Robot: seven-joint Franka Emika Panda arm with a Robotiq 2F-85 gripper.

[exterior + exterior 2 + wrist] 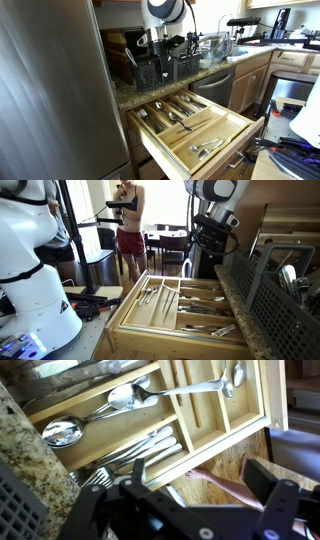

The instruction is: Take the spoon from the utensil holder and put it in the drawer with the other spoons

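The black grid-sided utensil holder [150,71] stands on the granite counter, holding some silvery utensils. In an exterior view a silvery piece that may be the spoon [289,280] shows behind its mesh [285,300]. The pale wooden drawer [232,131] [130,328] is pulled out below the counter. The other spoons [62,430] [166,115] lie in its long compartments. My gripper [190,495] [160,42] [205,235] hangs above the counter's front edge, beside the holder. It is open with nothing between its fingers [275,490].
A glass bowl stands further along the counter. A steel fridge [50,90] fills one side. A white robot [30,270] and a standing person [127,225] are beyond the drawer. A bare leg [235,485] shows on the wooden floor.
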